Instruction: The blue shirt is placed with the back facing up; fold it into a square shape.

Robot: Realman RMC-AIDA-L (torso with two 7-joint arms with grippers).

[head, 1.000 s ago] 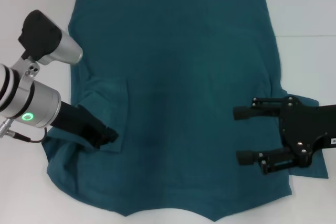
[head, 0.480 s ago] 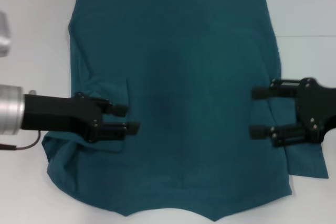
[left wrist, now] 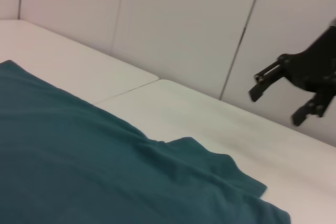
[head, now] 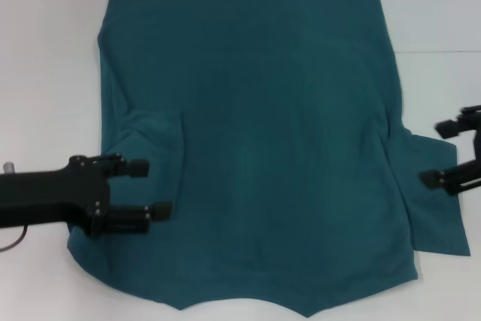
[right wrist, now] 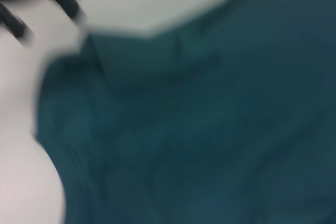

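Head view: the blue shirt lies spread over the white table, covering most of the frame, with only the left sleeve folded in over the body.
Shirt position: centre of the table, its straight edge at 12 o'clock and its pointed, curved edge at 6 o'clock.
Left gripper: at 8 o'clock over the shirt's edge, jaws spread and holding nothing; half a second ago it reached further in, beside the folded sleeve flap, and a second ago it was down at that flap.
Right gripper: at 3 o'clock, almost out of frame, jaws spread and empty; a second ago it hung well inside the shirt's outline.
What changed: both arms have drawn outward, away from the garment, and the sleeve flap stayed where it lay.
Meaning for the task: the right sleeve is still to be folded in, and the lengthwise fold that would make a square is likely still to come.
Left wrist view: the far sleeve rises in a soft, rumpled ridge, with the right gripper beyond it above bare table.
Fabric: plain matte teal knit, soft and limp, no print, faint wrinkles near the sleeves.
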